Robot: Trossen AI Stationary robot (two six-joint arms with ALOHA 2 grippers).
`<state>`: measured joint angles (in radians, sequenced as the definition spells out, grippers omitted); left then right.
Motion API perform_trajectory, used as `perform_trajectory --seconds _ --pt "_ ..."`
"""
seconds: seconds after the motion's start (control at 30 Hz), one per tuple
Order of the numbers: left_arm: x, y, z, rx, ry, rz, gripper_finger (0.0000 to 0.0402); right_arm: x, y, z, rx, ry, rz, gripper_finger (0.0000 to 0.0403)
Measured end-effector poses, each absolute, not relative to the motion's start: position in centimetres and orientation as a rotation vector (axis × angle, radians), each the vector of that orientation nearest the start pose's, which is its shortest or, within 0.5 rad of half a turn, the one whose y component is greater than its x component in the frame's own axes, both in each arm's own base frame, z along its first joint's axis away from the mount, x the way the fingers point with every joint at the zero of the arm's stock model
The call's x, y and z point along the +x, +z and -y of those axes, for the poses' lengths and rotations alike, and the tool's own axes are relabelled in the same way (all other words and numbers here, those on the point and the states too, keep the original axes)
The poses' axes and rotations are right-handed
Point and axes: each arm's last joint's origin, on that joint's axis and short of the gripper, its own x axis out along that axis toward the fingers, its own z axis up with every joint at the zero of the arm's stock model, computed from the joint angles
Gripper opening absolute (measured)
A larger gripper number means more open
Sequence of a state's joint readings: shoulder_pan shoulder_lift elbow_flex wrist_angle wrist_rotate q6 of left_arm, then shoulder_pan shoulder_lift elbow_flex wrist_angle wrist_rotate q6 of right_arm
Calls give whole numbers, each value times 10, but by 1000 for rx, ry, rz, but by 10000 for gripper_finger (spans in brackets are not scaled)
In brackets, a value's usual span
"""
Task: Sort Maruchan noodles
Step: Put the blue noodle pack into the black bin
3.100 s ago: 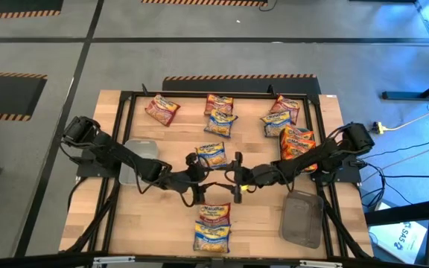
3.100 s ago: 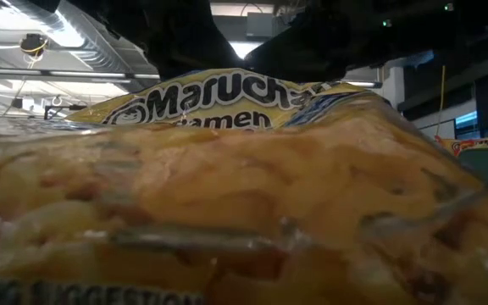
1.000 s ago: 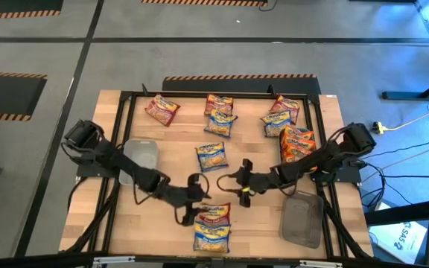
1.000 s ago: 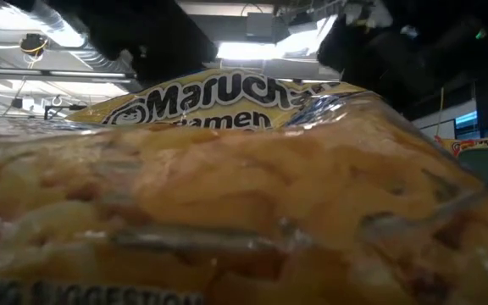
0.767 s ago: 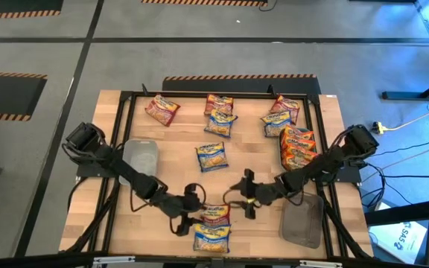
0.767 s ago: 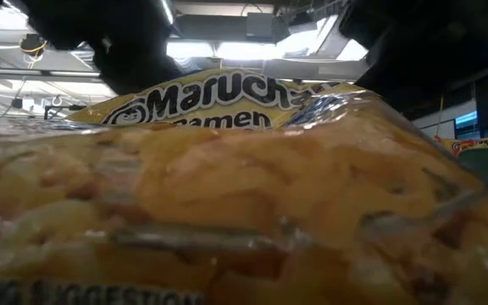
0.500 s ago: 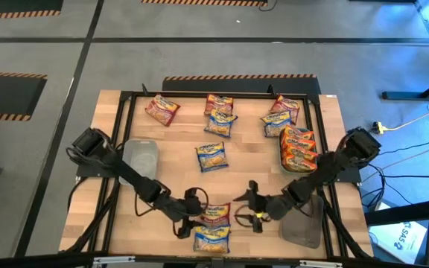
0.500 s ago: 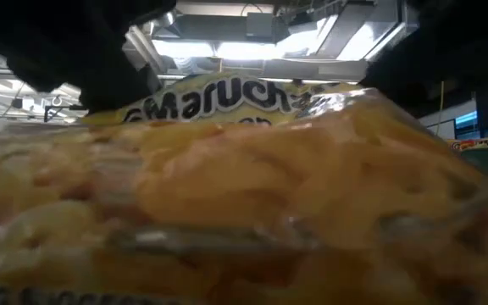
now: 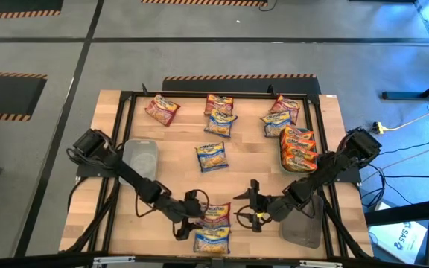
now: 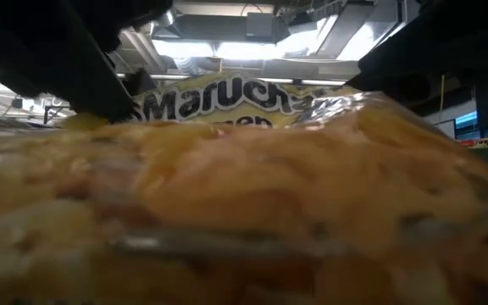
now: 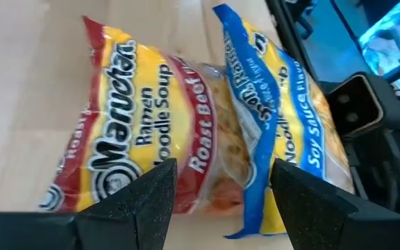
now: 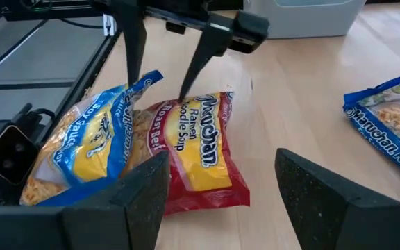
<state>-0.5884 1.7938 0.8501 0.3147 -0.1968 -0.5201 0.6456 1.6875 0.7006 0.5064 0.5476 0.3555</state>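
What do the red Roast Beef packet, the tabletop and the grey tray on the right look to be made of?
Red Roast Beef packet: thin glossy plastic film, crinkled and catching glare. Tabletop: pale wood, matte, with plank lines, likely butcher block. Grey tray: seemingly smoky translucent plastic, though hard to confirm.

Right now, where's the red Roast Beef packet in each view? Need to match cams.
High view: red Roast Beef packet near the table's front edge, at the left gripper.
Low view: can't tell; one packet fills the picture close up.
Left wrist view: packet ahead of the open fingers.
Right wrist view: packet at centre, left gripper over it.
Shared landmark: the blue Soy Sauce packet overlapping it.
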Motion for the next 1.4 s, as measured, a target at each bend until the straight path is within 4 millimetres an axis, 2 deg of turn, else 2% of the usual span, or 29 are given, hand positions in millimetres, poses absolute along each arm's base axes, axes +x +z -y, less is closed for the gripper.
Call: perform_trajectory --seconds 0.13,0.3,0.9,1.3,1.4 --pt "292 141 191 -247 -234 -665 221 263 152 -179 84 23 -407 243" --pt "290 141 193 -217 -235 -658 193 263 152 -179 85 23 -408 243" --pt "290 141 193 -139 -220 -633 8 263 151 -179 86 24 -409 243" --pt "291 142 191 -94 -189 -614 1 263 152 -179 89 14 -404 244" --pt "291 142 191 -90 -177 -609 1 264 152 -177 138 -10 -403 250"
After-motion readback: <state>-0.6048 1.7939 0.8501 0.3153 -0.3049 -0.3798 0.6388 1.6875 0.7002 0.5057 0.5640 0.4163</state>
